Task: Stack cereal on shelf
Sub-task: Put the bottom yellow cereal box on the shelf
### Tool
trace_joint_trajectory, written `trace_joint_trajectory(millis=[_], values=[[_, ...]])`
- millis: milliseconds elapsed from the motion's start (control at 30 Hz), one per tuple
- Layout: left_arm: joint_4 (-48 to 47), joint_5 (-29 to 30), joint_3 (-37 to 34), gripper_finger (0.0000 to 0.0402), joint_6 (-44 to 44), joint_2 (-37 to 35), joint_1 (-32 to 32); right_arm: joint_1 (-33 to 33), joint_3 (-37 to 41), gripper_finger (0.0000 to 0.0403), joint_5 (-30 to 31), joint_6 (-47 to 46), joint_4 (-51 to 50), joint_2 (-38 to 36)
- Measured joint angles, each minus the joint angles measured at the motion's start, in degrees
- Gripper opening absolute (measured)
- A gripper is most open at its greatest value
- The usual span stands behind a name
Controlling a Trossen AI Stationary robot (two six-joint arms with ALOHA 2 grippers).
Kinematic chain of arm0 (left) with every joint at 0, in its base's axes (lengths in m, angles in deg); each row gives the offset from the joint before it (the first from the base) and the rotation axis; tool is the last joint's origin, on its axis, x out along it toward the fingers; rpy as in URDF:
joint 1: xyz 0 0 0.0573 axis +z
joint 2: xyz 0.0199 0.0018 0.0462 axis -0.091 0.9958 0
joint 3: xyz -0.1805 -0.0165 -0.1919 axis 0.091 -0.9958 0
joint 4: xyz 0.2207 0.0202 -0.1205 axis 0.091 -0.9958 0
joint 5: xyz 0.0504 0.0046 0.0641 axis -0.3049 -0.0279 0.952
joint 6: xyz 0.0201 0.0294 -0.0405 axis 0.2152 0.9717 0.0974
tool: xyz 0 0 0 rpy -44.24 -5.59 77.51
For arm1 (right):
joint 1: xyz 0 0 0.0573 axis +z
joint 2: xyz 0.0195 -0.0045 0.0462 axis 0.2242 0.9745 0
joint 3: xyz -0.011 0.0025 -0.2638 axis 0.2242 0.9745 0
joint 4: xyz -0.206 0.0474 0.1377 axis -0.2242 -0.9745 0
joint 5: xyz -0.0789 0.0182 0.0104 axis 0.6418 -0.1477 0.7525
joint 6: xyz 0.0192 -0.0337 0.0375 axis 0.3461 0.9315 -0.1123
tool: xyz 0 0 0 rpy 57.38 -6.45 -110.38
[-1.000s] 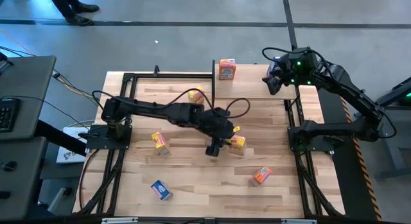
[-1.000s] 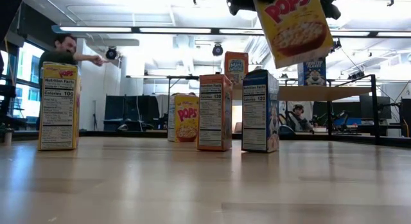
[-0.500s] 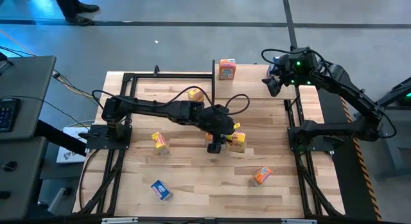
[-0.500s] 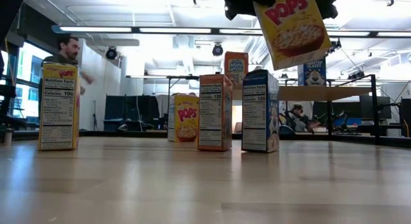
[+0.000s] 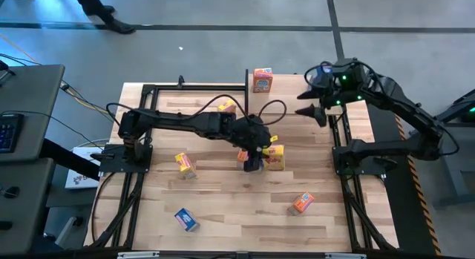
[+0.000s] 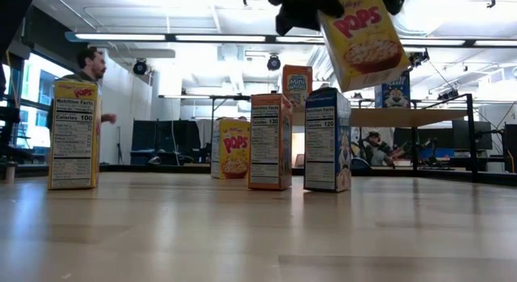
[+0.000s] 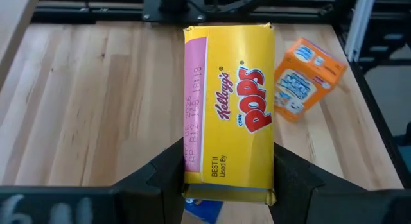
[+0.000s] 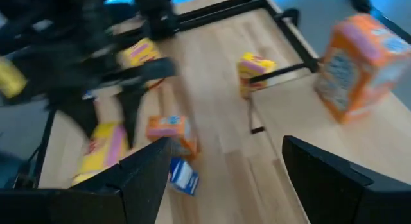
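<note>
Left gripper (image 7: 225,185) clamped on yellow cereal box (image 7: 228,134), lifted above worktop (image 5: 223,222) centre. Right gripper (image 8: 221,166) jaws wide, empty, at 2 o'clock near shelf (image 5: 289,99).

Blue box (image 7: 204,208) mostly hidden beneath the held yellow Pops box (image 7: 229,112)

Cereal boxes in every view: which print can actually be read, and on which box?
"Kellogg's CORN POPS", "BEST If Used By": yellow box in the left end effector.
"POPS": yellow box on the table.
"Nutrition Facts", "Calories 100": side of the leftmost box.
"Calories 120": sides of the orange and blue boxes.
Most other print: too small or blurred.
</note>
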Motion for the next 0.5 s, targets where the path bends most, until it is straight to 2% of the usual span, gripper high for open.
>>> trace_joint_trajectory(millis=[200, 367, 500], values=[[0.06, 0.0, 0.0, 0.0159, -1.54, 0.0, 1.78, 7.21, 0.0, 0.0291, 0.89, 1.08, 0.0, 0.0], [0.38, 0.04, 0.0, 0.0159, -1.52, 0.02, 2.49, 13.45, 0.0, 0.0291, 9.44, 0.63, -0.02, 0.27], [0.66, 0.07, 0.0, 0.0159, -1.52, 0.02, 2.73, 17.37, 0.0, 0.0291, 11.64, 0.54, 0.0, 1.35]])
